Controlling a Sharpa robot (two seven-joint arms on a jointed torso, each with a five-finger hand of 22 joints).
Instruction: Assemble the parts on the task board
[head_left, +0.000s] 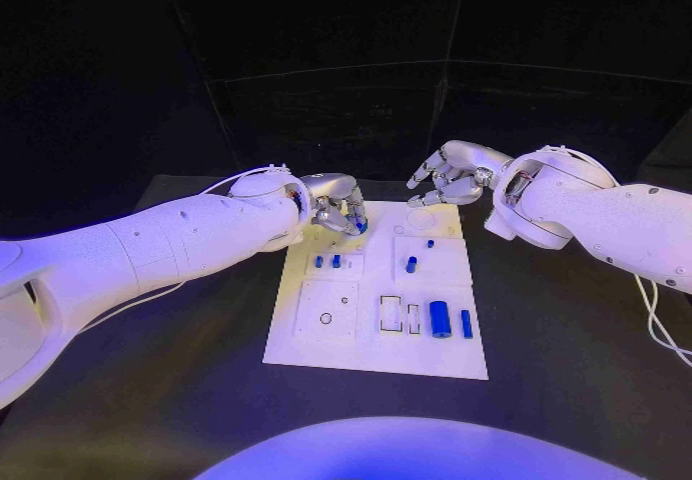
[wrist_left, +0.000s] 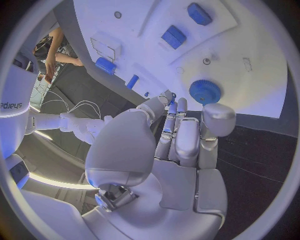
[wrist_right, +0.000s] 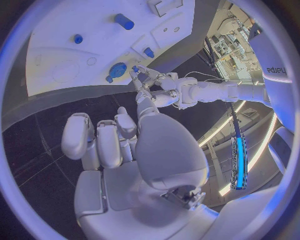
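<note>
- The task board (head_left: 326, 345) lies mid-table with blue parts (head_left: 438, 320) on it.
- A round blue knob (wrist_left: 205, 91) sits at its far left corner.
- The left hand (head_left: 336, 207) hovers there, fingers curled, holding a small blue part.
- The right hand (head_left: 454, 171) hangs beyond the far edge, curled, holding nothing.

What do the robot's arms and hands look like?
Both arms are fat, smooth white tubes with rounded joints. The left arm and right arm each have thin white cables running alongside. The left hand and right hand are shiny silver metal with many fingers.
</note>
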